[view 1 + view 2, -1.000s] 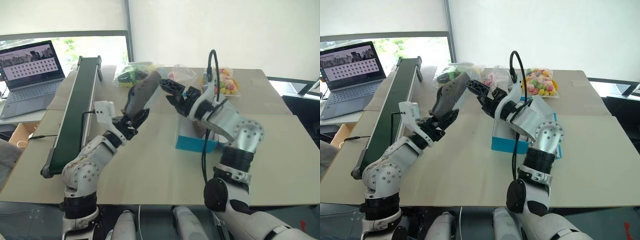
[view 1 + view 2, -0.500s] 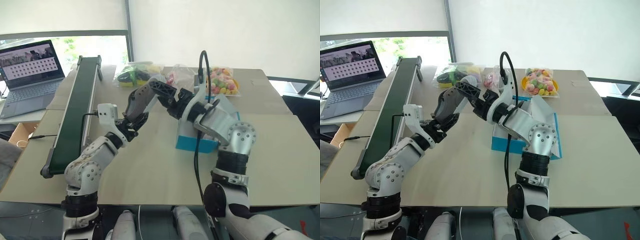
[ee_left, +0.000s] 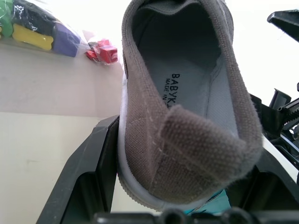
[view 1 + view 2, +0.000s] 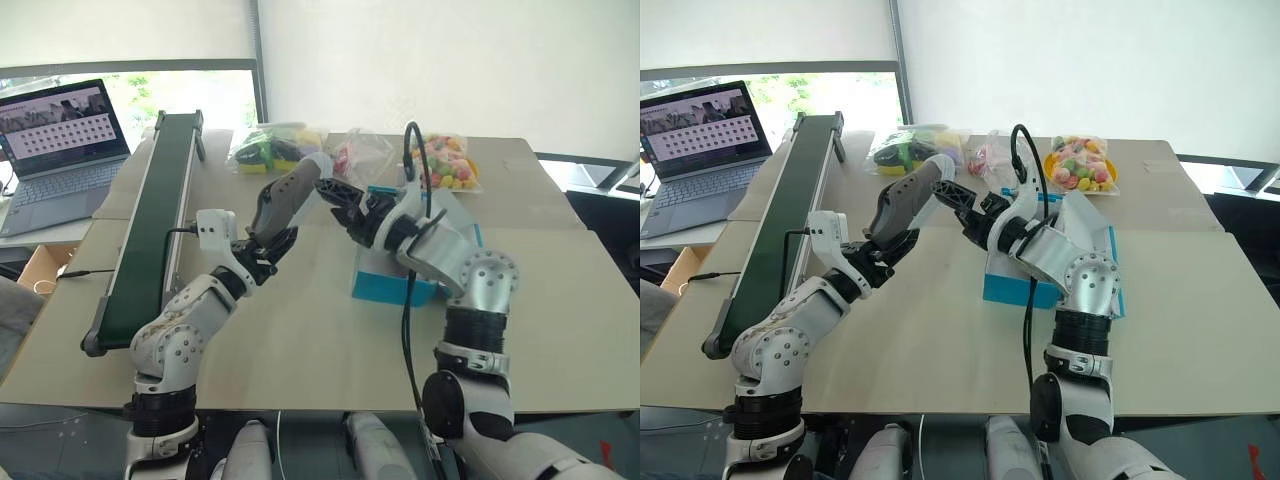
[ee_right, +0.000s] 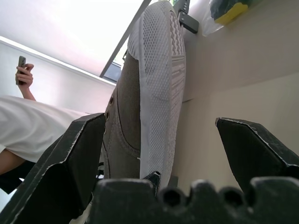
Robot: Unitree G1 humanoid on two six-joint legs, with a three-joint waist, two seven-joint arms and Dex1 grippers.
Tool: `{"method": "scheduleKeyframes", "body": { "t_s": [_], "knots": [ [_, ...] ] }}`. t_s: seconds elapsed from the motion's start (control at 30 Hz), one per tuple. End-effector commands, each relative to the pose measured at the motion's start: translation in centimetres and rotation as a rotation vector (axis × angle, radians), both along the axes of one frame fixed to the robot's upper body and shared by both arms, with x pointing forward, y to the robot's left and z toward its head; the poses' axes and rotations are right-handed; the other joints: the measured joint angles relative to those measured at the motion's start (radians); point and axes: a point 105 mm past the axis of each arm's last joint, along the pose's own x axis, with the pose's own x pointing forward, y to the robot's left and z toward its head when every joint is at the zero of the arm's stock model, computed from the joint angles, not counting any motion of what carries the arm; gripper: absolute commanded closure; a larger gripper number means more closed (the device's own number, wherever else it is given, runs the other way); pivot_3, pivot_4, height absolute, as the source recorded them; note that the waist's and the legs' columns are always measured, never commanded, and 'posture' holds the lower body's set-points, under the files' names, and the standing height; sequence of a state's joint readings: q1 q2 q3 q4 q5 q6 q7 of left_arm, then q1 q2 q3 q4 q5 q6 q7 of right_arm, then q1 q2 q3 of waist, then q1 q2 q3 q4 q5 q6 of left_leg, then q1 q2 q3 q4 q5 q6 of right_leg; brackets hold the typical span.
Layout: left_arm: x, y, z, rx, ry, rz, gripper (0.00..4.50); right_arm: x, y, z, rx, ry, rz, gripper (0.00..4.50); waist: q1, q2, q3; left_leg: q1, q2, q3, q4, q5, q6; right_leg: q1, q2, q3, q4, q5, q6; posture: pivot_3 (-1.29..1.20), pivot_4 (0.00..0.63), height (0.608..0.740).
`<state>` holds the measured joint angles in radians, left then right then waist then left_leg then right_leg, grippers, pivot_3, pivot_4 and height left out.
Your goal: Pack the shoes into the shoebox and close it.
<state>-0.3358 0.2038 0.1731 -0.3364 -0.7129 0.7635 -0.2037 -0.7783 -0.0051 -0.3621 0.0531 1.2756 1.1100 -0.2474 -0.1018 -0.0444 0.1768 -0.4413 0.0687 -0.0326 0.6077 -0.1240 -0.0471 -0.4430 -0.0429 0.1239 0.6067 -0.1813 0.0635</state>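
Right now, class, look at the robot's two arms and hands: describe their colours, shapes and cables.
Both arms are built of rounded silver-grey shells dotted with small holes, joined by black ribbed rings. The left hand and right hand each have two black angular fingers. A white block sits at the left wrist. A black cable loops above the right wrist and runs down along that arm.

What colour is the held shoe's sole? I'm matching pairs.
Pale grey with ridged tread, on the shoe; clearest in the right wrist view.

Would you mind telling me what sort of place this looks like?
Probably a robotics lab or test room: a plain table holds a conveyor belt, a laptop sits on a side desk, and bags of toys lie at the far edge.
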Motion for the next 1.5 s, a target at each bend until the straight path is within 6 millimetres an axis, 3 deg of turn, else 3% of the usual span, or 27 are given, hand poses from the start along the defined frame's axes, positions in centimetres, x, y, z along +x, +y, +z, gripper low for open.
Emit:
{"method": "scheduleKeyframes", "body": {
  "t_s": [0.03,0.17,0.43,0.73,0.9,0.97,1.0,1.07,1.13,1.27,1.4,1.5],
  "knots": [
    [-0.5,-0.7,1.6,-0.014,-0.068,-0.032,1.87,0.1,1.2,1.9,0.038,-0.060,0.019,0.00,0.000,0.000,0.000,0.000,0.000,0.000,0.000,0.000,0.000,0.000,0.000,0.000,0.000,0.000,0.000,0.00,0.150,0.740],
    [-0.6,-0.8,1.7,-0.015,-0.072,-0.038,1.87,0.9,2.8,2.2,0.026,-0.068,0.035,0.00,-0.001,0.000,0.000,0.000,0.000,0.000,0.000,0.000,0.000,0.000,0.000,0.000,0.000,0.000,0.000,0.00,0.150,0.740],
    [-0.8,-0.9,1.6,-0.014,-0.074,-0.035,1.87,2.7,2.9,3.3,0.055,-0.090,0.005,0.00,0.002,0.001,0.000,-0.002,0.000,0.000,0.000,0.000,0.000,0.000,0.000,0.000,-0.002,0.000,0.000,0.00,0.150,0.740],
    [-0.6,-0.7,1.3,0.015,-0.070,-0.023,1.88,1.7,3.5,3.3,0.053,-0.098,0.045,2.92,0.003,0.001,0.000,-0.004,0.000,0.000,-0.001,0.000,0.000,-0.001,0.000,-0.001,-0.006,0.000,0.000,0.00,0.150,0.740],
    [-0.6,-1.1,0.9,0.090,-0.097,-0.032,1.88,0.7,4.1,4.2,0.072,-0.124,0.080,2.92,0.004,0.001,0.000,-0.004,0.000,0.000,-0.001,0.000,0.000,-0.001,0.000,0.000,-0.006,0.000,0.000,0.00,0.150,0.740],
    [-0.9,-1.5,1.2,0.098,-0.125,-0.063,1.00,0.8,3.8,4.6,0.103,-0.113,0.060,2.97,0.004,0.001,0.000,-0.004,0.000,0.000,-0.001,0.000,0.000,-0.001,0.000,0.000,-0.006,0.000,0.000,0.00,0.150,0.740],
    [-1.1,-1.8,1.3,0.117,-0.139,-0.076,0.88,0.9,3.6,4.8,0.117,-0.109,0.042,2.97,0.003,0.001,0.000,-0.004,0.000,0.000,-0.001,0.000,0.000,-0.001,0.000,0.000,-0.006,0.000,0.000,0.00,0.150,0.740],
    [-1.1,-1.9,1.1,0.148,-0.141,-0.080,0.17,1.4,2.7,5.1,0.124,-0.109,-0.014,2.97,0.002,0.001,0.001,-0.004,0.000,0.000,-0.002,0.000,0.000,-0.001,0.000,0.000,-0.006,0.000,0.000,0.00,0.150,0.740],
    [-1.1,-2.0,0.9,0.155,-0.134,-0.084,0.08,1.9,1.1,6.0,0.081,-0.165,-0.069,2.97,0.003,0.001,0.001,-0.004,0.000,0.000,-0.002,0.000,0.000,-0.001,0.000,-0.001,-0.006,0.000,0.000,0.00,0.150,0.740],
    [-1.5,-2.0,0.2,0.238,-0.150,-0.119,0.08,3.9,-5.2,8.2,-0.084,-0.238,-0.222,2.97,0.012,0.004,0.003,-0.009,0.000,0.000,0.000,0.000,0.000,-0.001,0.000,0.000,-0.008,0.000,0.001,0.00,0.150,0.740],
    [-1.7,-1.8,-0.9,0.332,-0.146,-0.173,0.08,5.3,-9.3,5.3,-0.454,-0.115,-0.275,2.97,0.008,0.004,0.003,-0.012,0.000,0.000,0.000,0.000,0.000,-0.001,0.000,0.000,-0.012,0.001,0.001,0.00,0.150,0.740],
    [-2.1,-2.3,-0.8,0.381,-0.188,-0.247,0.08,5.7,-11.2,2.3,-0.604,0.007,-0.269,2.97,-0.001,0.004,0.003,-0.010,0.000,0.001,-0.002,0.000,0.000,-0.002,0.000,0.001,-0.012,-0.001,-0.001,0.00,0.150,0.740]
  ]
}}
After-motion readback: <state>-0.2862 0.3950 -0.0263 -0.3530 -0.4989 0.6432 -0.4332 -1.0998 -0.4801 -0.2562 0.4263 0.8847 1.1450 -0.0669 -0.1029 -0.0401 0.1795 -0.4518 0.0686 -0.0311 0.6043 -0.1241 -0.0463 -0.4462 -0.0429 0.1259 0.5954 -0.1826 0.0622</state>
